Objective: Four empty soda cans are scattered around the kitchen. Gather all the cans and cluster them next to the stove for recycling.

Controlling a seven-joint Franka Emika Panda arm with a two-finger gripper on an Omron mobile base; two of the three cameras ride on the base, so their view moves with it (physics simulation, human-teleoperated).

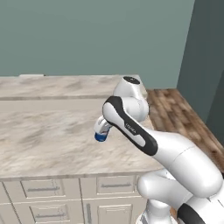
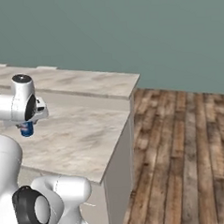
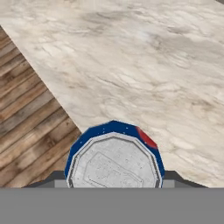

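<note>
Two base views behind arm, sharing marble counter [image 1: 52, 131]; hand view close above it, looking down

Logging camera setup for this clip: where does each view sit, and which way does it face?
Left base view: behind the arm's left, facing forward-down over the counter; arm rises lower right, carrying a can.
Right base view: behind the arm's right, over counter corner and floor; arm lower left.
Hand view: looks along the gripper at the can's top.
All share the can and counter.
</note>
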